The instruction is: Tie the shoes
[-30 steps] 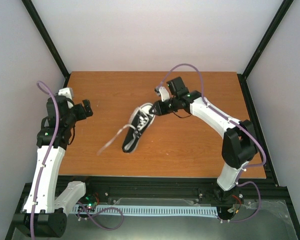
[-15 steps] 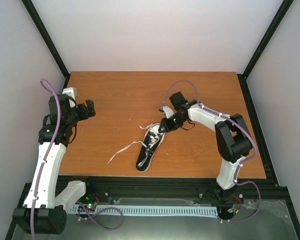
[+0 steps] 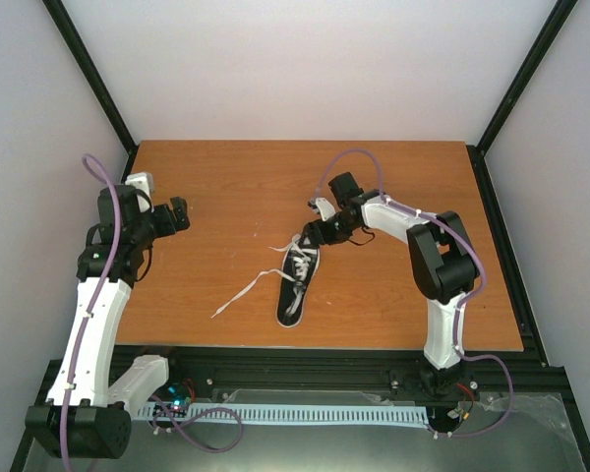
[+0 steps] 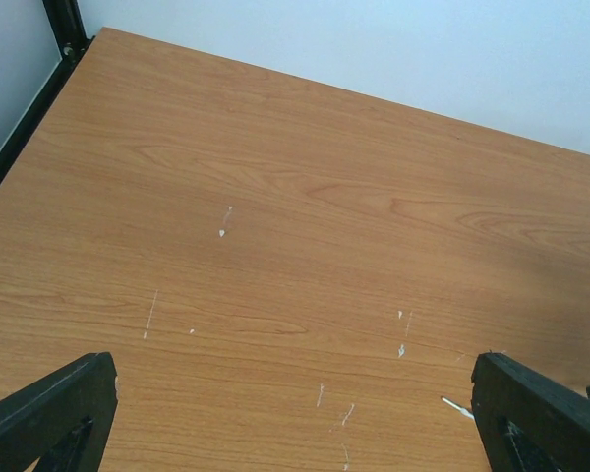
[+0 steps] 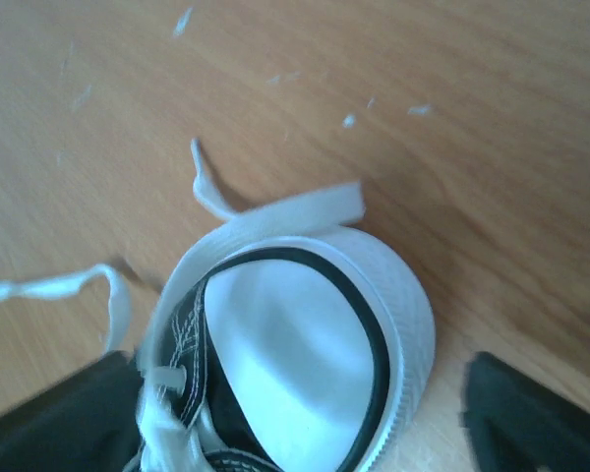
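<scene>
The shoe [image 3: 296, 282], a small black sneaker with a white toe cap, lies on the table [image 3: 216, 177] at mid-centre, its toe pointing away from the arm bases. Its white laces [image 3: 244, 289] trail loose to the left. My right gripper [image 3: 319, 232] is at the toe end and stands open. In the right wrist view the white toe cap [image 5: 305, 344] sits between the spread fingers [image 5: 536, 418] of the right gripper [image 5: 295, 423], and one lace [image 5: 275, 211] lies across the toe's front. My left gripper [image 3: 174, 216] hovers open at the left, far from the shoe, with only bare wood between the fingers of the left gripper [image 4: 295, 423].
Black frame rails [image 3: 492, 236] run along the table's sides and a white wall stands behind. The wood [image 4: 275, 197] shows small white scuff marks. A lace tip [image 4: 454, 405] pokes in beside the left gripper's right finger.
The right arm brought the lifted, tilted shoe down toward the near side and laid it flat on the table, then its jaws opened. The left arm barely moved.
</scene>
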Robot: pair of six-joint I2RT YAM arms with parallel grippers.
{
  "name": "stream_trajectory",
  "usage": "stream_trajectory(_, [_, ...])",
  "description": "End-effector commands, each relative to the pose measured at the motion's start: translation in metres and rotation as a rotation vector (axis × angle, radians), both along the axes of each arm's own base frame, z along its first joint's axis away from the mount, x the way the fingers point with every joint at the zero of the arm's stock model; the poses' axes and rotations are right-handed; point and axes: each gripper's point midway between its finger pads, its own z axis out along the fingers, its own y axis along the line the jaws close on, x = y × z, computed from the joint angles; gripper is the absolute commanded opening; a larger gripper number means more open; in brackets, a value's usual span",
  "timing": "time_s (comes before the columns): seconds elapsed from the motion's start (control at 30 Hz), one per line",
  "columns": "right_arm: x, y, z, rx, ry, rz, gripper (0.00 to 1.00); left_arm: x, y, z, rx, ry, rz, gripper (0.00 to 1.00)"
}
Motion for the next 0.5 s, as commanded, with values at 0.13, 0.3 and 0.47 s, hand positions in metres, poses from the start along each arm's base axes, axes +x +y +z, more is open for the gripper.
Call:
stream_trajectory(0.13, [0.025,-0.027,0.082,-0.053,-0.323,-0.204,1.0,0.0,-0.02,0.019,-0.147,-0.081,-0.053,1.0])
stream_trajectory(0.3, [0.016,-0.032,0.099,-0.243,-0.396,-0.262,0.97,-0.001,-0.031,0.036,-0.195,-0.069,-0.097,1.0])
stream_trajectory(0.47, [0.004,-0.006,0.079,-0.353,-0.406,-0.252,0.76,-0.001,0.001,0.027,-0.052,-0.081,0.039,1.0])
